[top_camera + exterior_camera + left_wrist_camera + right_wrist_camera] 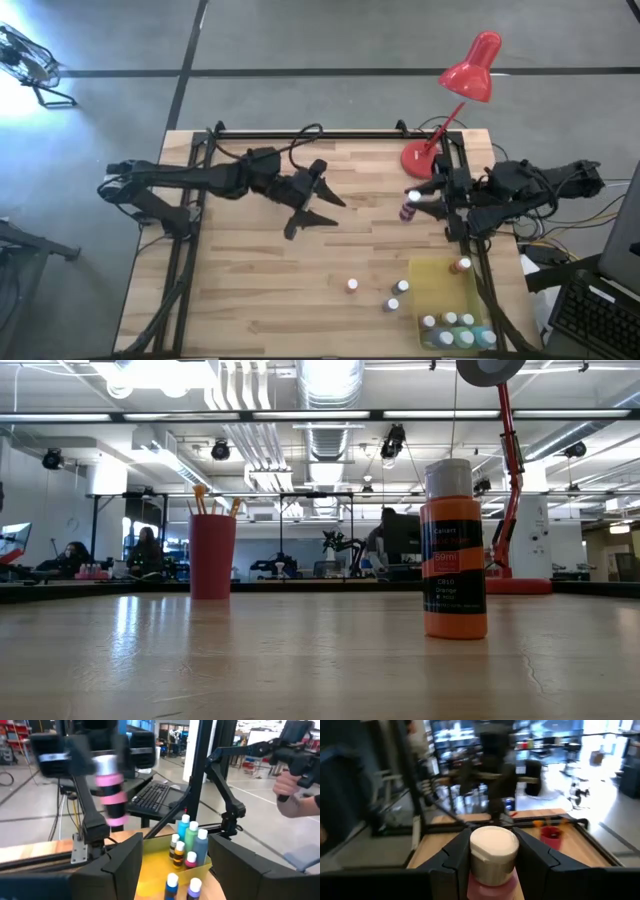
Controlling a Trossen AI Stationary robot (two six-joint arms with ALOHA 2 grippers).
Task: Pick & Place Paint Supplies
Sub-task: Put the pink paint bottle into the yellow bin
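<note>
My right gripper (412, 203) is shut on a pink paint bottle (408, 208) with a white cap, held above the table's right half, in front of the lamp base. My left gripper (325, 205) hangs open over the table's middle, holding nothing; in its wrist view its fingers (125, 865) frame the yellow tray (150, 870), and the blurred pink bottle (111, 790) shows above the left finger. Three small bottles (352, 286) stand loose on the wood beside the tray. An orange bottle (453, 550) stands upright on its base. A red cup (212, 555) with brushes stands farther back. My right gripper pinches the pink bottle's upper part, at the white cap and shoulder (492, 865), between its two fingers (457, 857). The fingers come level from the table's right side. The bottle stands upright in the hold, cap up, lifted clear of the table.
The yellow tray (450, 300) at the near right corner holds several bottles. A red desk lamp (470, 70) rises from its base (418, 158) at the far right. A person's hand (290, 795) shows beyond the table in the left wrist view.
</note>
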